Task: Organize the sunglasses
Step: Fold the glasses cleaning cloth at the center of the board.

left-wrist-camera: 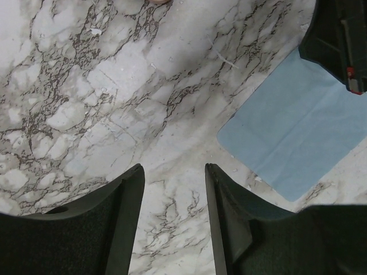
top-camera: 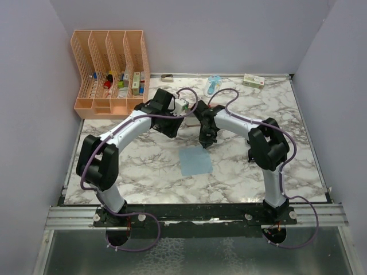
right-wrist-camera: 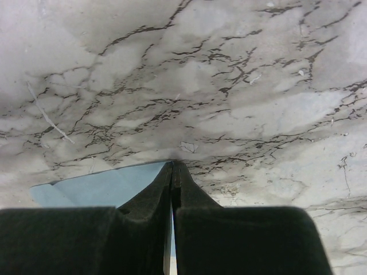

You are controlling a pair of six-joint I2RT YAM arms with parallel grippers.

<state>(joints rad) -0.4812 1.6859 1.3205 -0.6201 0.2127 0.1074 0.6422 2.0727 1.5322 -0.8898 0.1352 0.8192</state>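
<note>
The sunglasses do not show plainly in any view. A light blue cloth (top-camera: 195, 161) lies flat on the marble in the middle. My right gripper (top-camera: 205, 143) points down at the cloth's far right corner. In the right wrist view its fingers are pressed together, the right gripper (right-wrist-camera: 173, 165) meeting the cloth (right-wrist-camera: 97, 189) right at its edge, shut on that edge. My left gripper (top-camera: 171, 129) hovers just left of the cloth's far edge. In the left wrist view the left gripper (left-wrist-camera: 175, 172) is open over bare marble, the cloth (left-wrist-camera: 298, 132) to its right.
A peach desk organizer (top-camera: 109, 74) holding small items stands at the back left. Along the far edge are a small dark thing (top-camera: 167, 77), a light blue object (top-camera: 213, 85) and a small box (top-camera: 253, 81). A pinkish edge (left-wrist-camera: 158, 2) peeks in at the top of the left wrist view.
</note>
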